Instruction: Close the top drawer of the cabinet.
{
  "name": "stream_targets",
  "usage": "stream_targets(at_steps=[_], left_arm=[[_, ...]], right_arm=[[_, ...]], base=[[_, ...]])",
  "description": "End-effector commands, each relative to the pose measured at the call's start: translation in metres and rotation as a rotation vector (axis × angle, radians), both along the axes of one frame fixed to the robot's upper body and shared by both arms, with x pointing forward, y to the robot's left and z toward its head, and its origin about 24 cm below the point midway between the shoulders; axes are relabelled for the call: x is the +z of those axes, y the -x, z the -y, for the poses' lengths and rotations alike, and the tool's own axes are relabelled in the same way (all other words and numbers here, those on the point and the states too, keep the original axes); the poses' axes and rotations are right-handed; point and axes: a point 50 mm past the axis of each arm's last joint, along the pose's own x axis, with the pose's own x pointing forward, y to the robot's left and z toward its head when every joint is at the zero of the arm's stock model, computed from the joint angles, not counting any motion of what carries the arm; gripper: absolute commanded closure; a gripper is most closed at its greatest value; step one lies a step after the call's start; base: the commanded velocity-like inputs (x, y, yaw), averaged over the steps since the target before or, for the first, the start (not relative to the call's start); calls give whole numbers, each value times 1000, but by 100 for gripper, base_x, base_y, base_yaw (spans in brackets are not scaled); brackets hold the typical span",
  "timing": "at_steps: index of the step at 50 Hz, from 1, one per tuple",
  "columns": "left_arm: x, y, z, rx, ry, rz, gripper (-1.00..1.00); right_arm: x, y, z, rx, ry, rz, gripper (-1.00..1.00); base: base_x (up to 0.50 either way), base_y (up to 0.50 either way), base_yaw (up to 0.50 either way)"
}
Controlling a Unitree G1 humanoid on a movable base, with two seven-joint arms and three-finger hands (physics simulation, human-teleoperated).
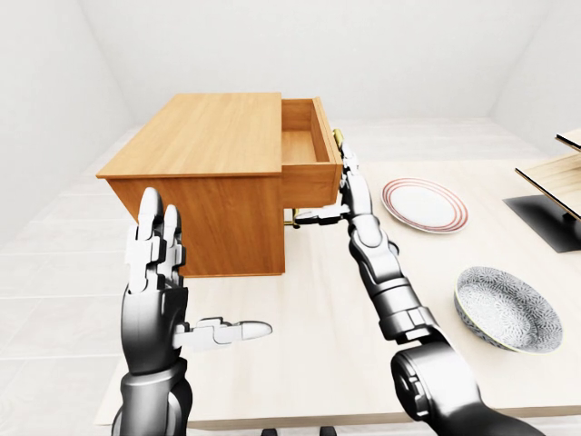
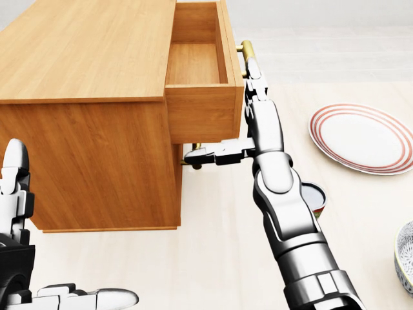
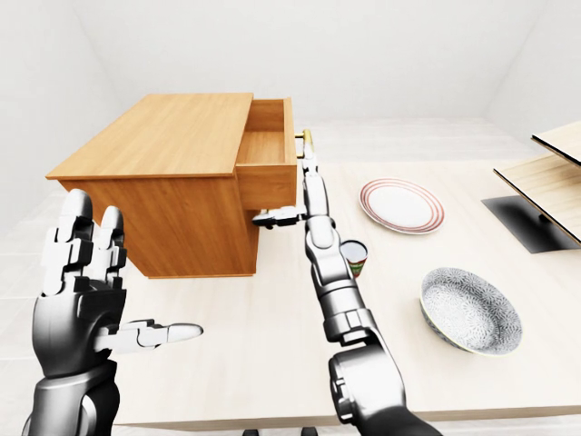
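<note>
A wooden cabinet [image 2: 84,84] fills the upper left of the head view. Its top drawer [image 2: 201,71] stands pulled out to the right and is empty inside. A brass handle [image 2: 246,50] runs along the drawer's right face. My right hand [image 2: 240,113] is open and flat, its long fingers [image 2: 253,72] lying against that face over the handle, thumb pointing left under the drawer. A second brass handle [image 2: 193,155] on the lower drawer shows just behind the thumb. My left hand [image 1: 159,272] is open, raised at the lower left, away from the cabinet.
A red-rimmed white plate [image 2: 360,137] lies to the right of the drawer. A patterned bowl [image 1: 505,307] sits at the lower right, and a small can [image 3: 354,257] stands behind my right forearm. Wooden shelving [image 1: 558,177] juts in at the far right.
</note>
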Motion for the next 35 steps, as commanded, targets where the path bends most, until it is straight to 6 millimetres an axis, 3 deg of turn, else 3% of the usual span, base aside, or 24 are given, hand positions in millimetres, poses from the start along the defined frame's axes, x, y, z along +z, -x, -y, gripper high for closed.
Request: stream_targets(at_steps=[1,35], left_arm=[[0,0,0,1,-1,-1,-100],[-1,0,-1,8,0,-5,-100]], right_arm=[[-2,-5,-6,18,-1,-23,-100],[-17,14,-19,98,12,-37,-100]], base=[[0,0,0],[0,0,0]])
